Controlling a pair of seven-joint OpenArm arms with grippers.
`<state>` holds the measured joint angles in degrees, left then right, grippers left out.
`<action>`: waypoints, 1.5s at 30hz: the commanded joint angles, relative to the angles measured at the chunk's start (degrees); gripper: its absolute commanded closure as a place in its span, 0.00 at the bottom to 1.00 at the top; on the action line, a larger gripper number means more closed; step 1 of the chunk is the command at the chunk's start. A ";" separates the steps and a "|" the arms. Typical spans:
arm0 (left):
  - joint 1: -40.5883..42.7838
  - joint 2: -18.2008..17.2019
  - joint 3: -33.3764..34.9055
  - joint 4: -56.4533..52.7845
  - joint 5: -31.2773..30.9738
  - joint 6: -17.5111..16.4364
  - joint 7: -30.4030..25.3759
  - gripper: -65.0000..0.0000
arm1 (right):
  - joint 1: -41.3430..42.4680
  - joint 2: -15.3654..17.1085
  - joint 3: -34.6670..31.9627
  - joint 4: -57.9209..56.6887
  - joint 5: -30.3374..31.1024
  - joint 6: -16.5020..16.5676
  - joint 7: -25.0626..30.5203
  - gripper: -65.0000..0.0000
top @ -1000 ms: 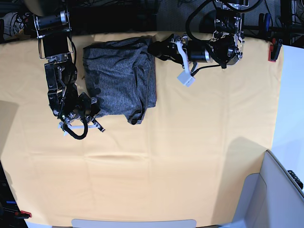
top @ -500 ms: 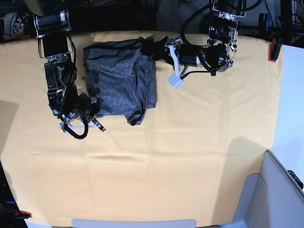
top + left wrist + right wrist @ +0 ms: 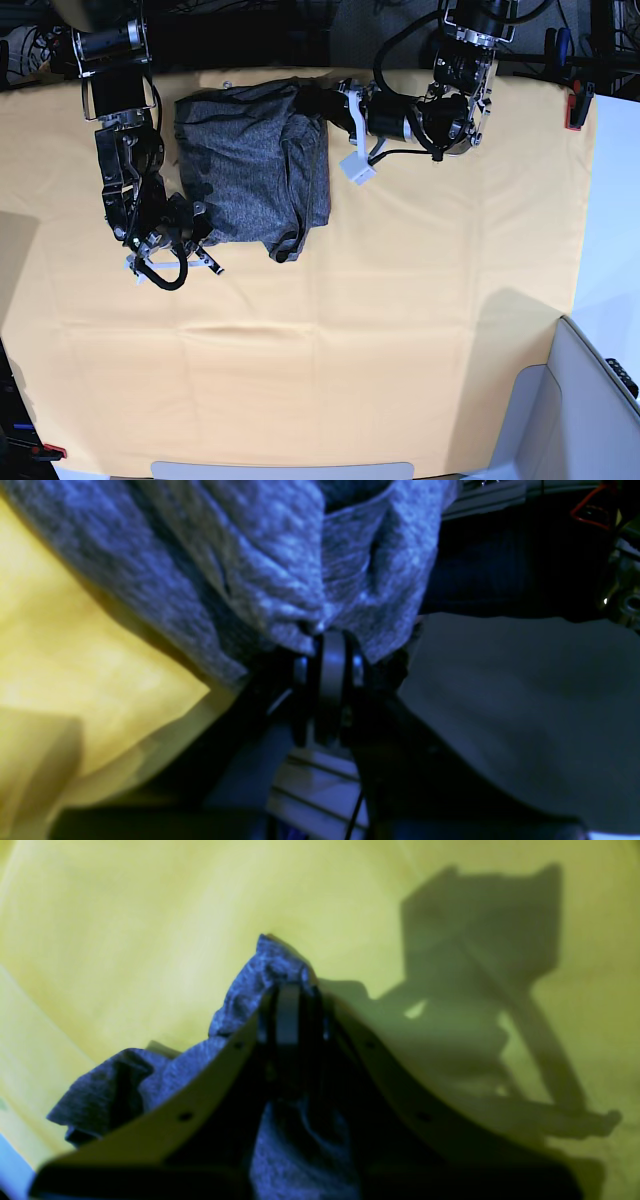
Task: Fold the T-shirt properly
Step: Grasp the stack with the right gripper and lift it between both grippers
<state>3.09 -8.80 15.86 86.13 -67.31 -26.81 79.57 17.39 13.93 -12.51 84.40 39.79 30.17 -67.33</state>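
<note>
The T-shirt (image 3: 252, 165) lies bunched into a rough block on the yellow cloth (image 3: 330, 340), toward the far side of the table and a little to the left in the base view. Its grey knit is doubled over itself, with a loose seam edge running down the right part and a small tail of fabric hanging out at the near right corner.

My left claw (image 3: 316, 100) reaches in at the shirt's far right corner. In my left wrist view the jaws are pressed together with a fold of the grey fabric (image 3: 280, 575) pinched at their tips, the cloth bulging up above the pinch. The yellow cloth (image 3: 85, 645) shows to one side of that fold, and a dark floor to the other.

My right claw (image 3: 190, 228) sits at the shirt's near left corner, raised above the table. In my right wrist view the jaws are closed with a peak of the shirt (image 3: 260, 975) gripped between them; the fabric rises just past the tips and more of it hangs crumpled under the claw. Its shadow falls on the yellow cloth (image 3: 150, 915) beyond.

So each claw holds the shirt at one corner, diagonally opposite one another, with the body of the shirt lying between them on the table. A small white piece (image 3: 358, 170) is part of my left claw, just right of the shirt.
</note>
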 commanded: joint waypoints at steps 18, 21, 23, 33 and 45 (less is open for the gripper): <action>-1.73 -6.54 0.01 5.35 -0.87 0.21 0.43 0.99 | -5.39 5.98 0.16 10.68 0.61 -5.25 -1.02 0.97; -1.55 -8.39 0.01 6.75 -0.87 0.21 0.43 0.99 | -5.56 5.98 0.16 10.85 0.61 -5.34 -1.02 0.97; -1.55 -8.83 0.01 7.02 -0.87 0.21 0.43 0.99 | -5.56 5.98 0.16 10.85 0.61 -5.34 -1.02 0.97; -4.63 -13.05 -6.49 5.96 -0.78 0.30 0.43 0.99 | -5.56 5.80 0.07 10.94 0.61 -5.43 -1.02 0.97; -9.91 -12.87 -6.67 0.07 -0.69 0.30 0.43 0.99 | -7.94 6.68 0.07 11.03 0.52 -5.78 -1.02 0.97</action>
<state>-6.24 -21.15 9.58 85.62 -66.85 -26.57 80.20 8.73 19.97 -12.73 94.67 40.42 24.58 -68.38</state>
